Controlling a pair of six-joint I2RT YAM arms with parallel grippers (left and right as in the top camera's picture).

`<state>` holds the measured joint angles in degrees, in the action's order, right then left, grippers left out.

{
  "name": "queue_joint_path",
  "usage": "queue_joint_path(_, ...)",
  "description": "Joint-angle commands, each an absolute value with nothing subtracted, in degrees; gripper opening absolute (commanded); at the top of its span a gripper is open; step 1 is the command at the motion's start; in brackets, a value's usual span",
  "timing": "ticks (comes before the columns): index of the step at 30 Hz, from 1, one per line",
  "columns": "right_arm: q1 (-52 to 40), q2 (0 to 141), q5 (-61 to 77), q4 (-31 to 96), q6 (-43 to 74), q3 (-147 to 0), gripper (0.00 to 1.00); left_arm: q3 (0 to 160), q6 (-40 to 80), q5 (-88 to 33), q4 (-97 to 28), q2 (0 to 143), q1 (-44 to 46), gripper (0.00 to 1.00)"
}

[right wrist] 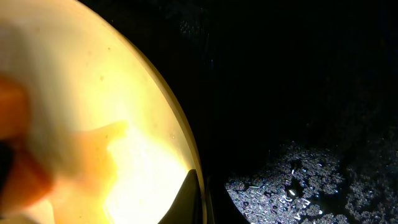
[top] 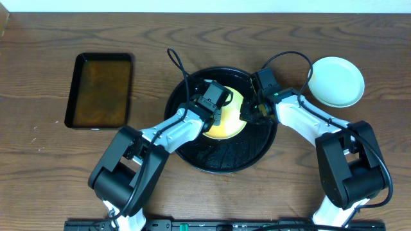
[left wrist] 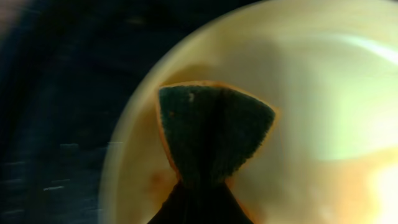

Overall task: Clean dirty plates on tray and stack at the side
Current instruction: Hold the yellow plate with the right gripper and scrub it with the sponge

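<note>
The left tool is pinched almost fully closed on a dark green sponge with an orange edge. The sponge fans out from the pinch, and its face is pressed against the inner surface of the pale yellow plate. An orange-brown smear shows on the plate beside the sponge and toward the plate's lower right.

The right tool is closed tight at the right rim of the same plate. The right wrist view shows two dark fingers, one on each side of the plate's edge, so the tool appears to clamp the rim. The rest of that grip is blurred.

The yellow plate sits inside the large round black tray, in its upper middle part, between the two tools. I cannot tell whether it lies flat or is tipped. The tray floor next to the plate is wet, with a patch of glistening droplets.

The tray stands in the middle of a dark brown wooden tabletop. A pale mint-green plate rests on the wood to the right of the tray, near it but outside the rim. Well apart on the left lies a smaller rectangular black tray holding brownish liquid. A pale strip of wall runs along the far edge.
</note>
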<state>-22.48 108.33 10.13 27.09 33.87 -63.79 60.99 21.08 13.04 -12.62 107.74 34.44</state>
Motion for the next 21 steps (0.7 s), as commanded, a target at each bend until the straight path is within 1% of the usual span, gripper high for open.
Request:
queue_joint_path(1, -22.59, 109.08, 7.53, 27.46, 33.58, -62.98, 0.02, 60.01, 17.58, 25.52, -14.02, 103.63, 34.0, 0.08)
queue_joint_path(7, -22.59, 109.08, 7.53, 27.44, 33.58, -62.98, 0.02, 60.01, 17.93, 25.08, -13.58, 99.81, 34.28, 0.08)
queue_joint_path(8, -22.59, 109.08, 7.53, 27.44, 33.58, -62.98, 0.02, 60.01, 18.35, 23.79, -13.21, 99.7, 34.39, 0.08)
queue_joint_path(11, -22.59, 109.08, 7.53, 27.38, 33.58, -62.98, 0.02, 60.01, 25.26, 11.73, -11.29, 99.98, 34.48, 0.08)
queue_joint_path(14, -22.59, 109.08, 7.53, 27.31, 33.58, -62.98, 0.02, 60.01, 31.42, 4.27, -8.93, 101.25, 34.61, 0.08)
queue_joint_path(17, -22.59, 109.08, 7.53, 27.33, 33.58, -62.98, 0.02, 60.01, 34.83, 2.31, -7.35, 103.57, 35.11, 0.08)
queue_joint_path(21, -22.59, 109.08, 7.53, 27.38, 33.58, -62.98, 0.02, 60.01, 34.74, 2.37, -6.59, 108.25, 35.44, 0.08)
